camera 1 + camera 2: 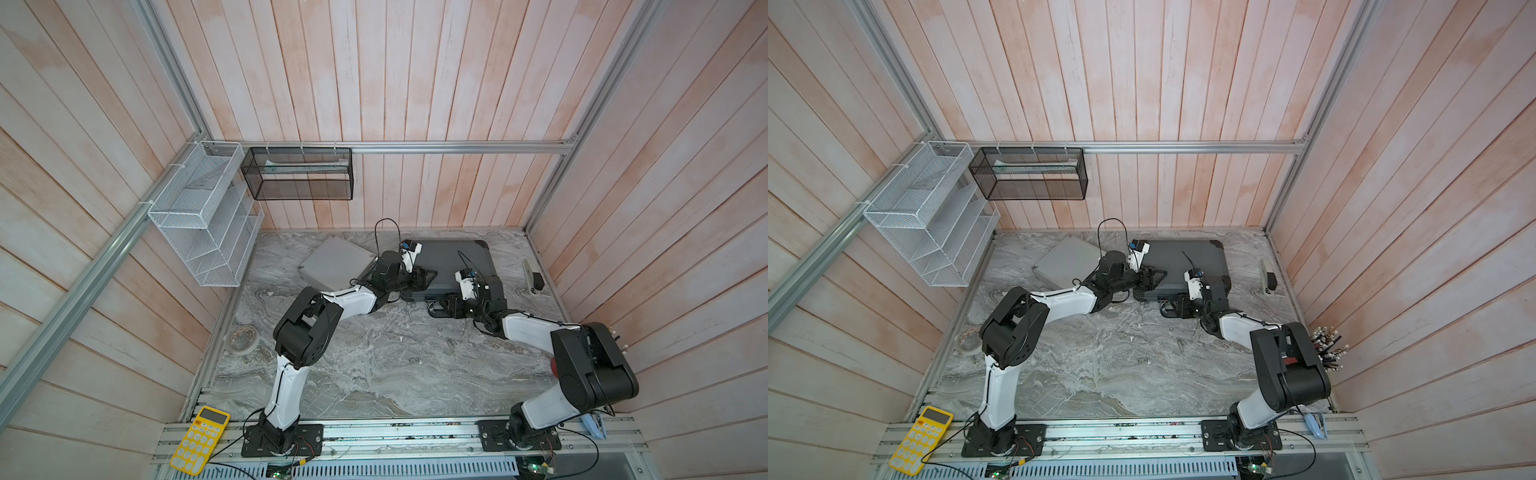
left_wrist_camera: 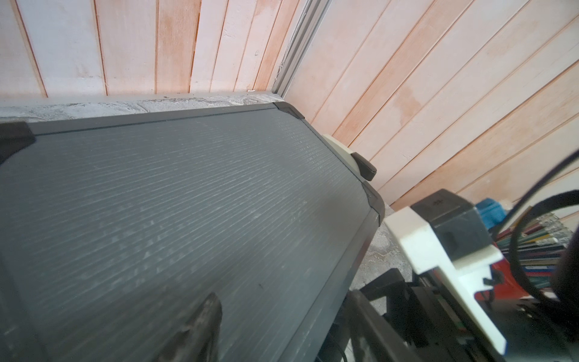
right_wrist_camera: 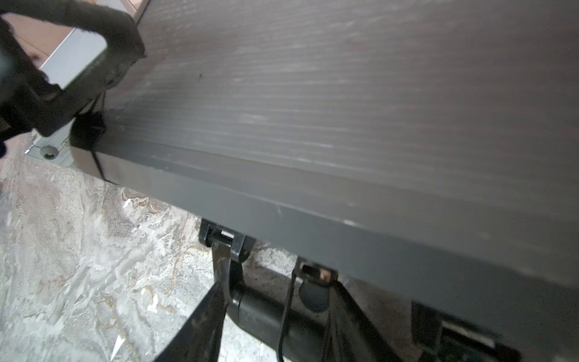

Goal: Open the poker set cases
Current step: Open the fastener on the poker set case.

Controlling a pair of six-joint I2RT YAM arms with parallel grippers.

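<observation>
Poker set cases both shut, flat, near table (image 1: 374, 374) back edge. Nearest: right gripper (image 1: 448, 306) at front long side of dark grey case (image 1: 457, 257), jaws apart astride handle (image 3: 260, 310), likely latch (image 3: 313, 272) just beside; can't tell if clamped. Next: left gripper (image 1: 427, 277) over front-left corner of same lid, jaws half-wide, empty. Long axis parallel to back edge, hinge presumably on far side. Lift probably from front side, so right arm better placed. Back-left: silver case (image 1: 336, 262), just beside grey one, partly hidden behind left arm.
</observation>
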